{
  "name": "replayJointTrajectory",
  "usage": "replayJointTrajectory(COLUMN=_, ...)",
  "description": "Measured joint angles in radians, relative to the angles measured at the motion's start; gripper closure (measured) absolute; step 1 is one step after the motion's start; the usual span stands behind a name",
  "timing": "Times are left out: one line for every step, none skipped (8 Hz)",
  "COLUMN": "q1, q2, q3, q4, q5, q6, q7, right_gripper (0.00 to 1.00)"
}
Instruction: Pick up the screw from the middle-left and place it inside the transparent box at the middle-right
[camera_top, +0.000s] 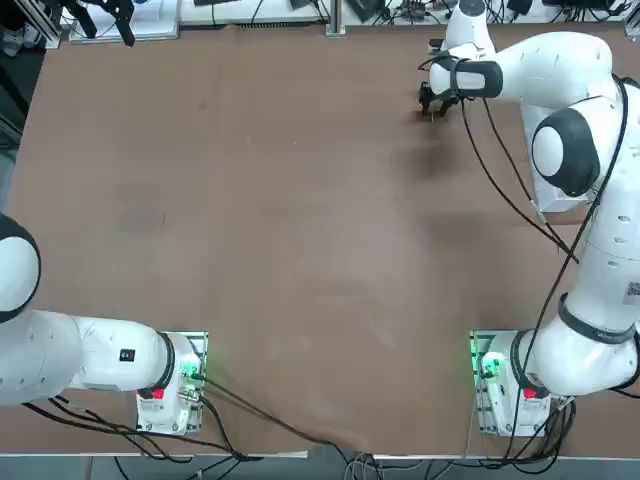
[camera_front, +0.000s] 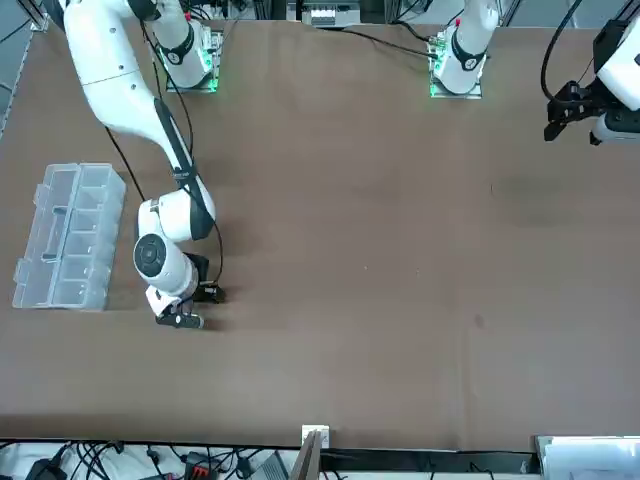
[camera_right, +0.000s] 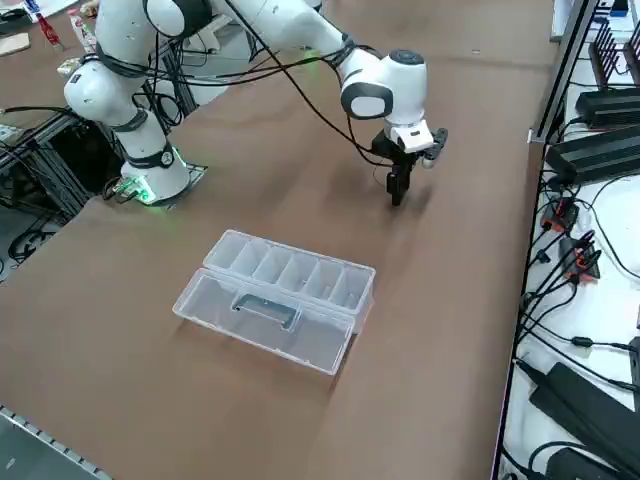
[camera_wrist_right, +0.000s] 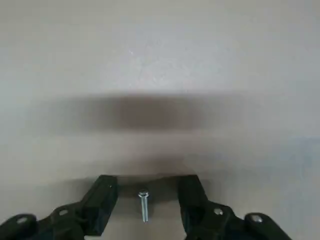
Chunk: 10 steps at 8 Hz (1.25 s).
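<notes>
Five clear compartments of the long transparent plastic box look empty | tiny metal screw lies between right gripper's parted fingers, long axis parallel to them

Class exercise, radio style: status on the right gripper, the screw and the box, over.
Right gripper low over the table, fingers open, straddling the screw, not gripped. Transparent box lid open, apart from the gripper. No obstruction seen between them.

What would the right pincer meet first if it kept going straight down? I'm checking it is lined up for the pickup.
The right pincer points down at the brown wooden tabletop. The tiny silver metal screw lies between its open fingers, so it would probably reach the table with the screw between them.
</notes>
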Motion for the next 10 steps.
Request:
replayJointTrajectory(q1=0.0, q2=-0.001, q3=0.0, q4=0.0, q5=0.0, q6=-0.004, q7=0.0, right_gripper=0.27)
replayJointTrajectory(q1=0.0, q2=-0.001, q3=0.001, q4=0.0, q5=0.0, q6=-0.005, q7=0.0, right_gripper=0.29)
replayJointTrajectory(q1=0.0, q2=-0.002, q3=0.001, q4=0.0, q5=0.001, q6=-0.006, q7=0.0, right_gripper=0.3)
replayJointTrajectory(q1=0.0, q2=-0.003, q3=0.002, q4=-0.001, q5=0.001, q6=-0.008, q7=0.0, right_gripper=0.32)
replayJointTrajectory(q1=0.0, q2=-0.004, q3=0.002, q4=-0.001, q5=0.001, q6=-0.009, q7=0.0, right_gripper=0.37)
replayJointTrajectory(q1=0.0, q2=-0.005, q3=0.002, q4=-0.001, q5=0.001, q6=-0.01, q7=0.0, right_gripper=0.39)
replayJointTrajectory(q1=0.001, q2=-0.008, q3=0.002, q4=-0.002, q5=0.002, q6=-0.018, q7=0.0, right_gripper=0.46)
replayJointTrajectory(q1=0.001, q2=-0.01, q3=0.002, q4=-0.003, q5=0.002, q6=-0.025, q7=-0.001, right_gripper=0.48)
replayJointTrajectory(q1=0.001, q2=-0.012, q3=0.002, q4=-0.003, q5=0.002, q6=-0.031, q7=-0.001, right_gripper=0.52)
replayJointTrajectory(q1=0.001, q2=-0.013, q3=0.002, q4=-0.003, q5=0.002, q6=-0.035, q7=-0.001, right_gripper=0.54)
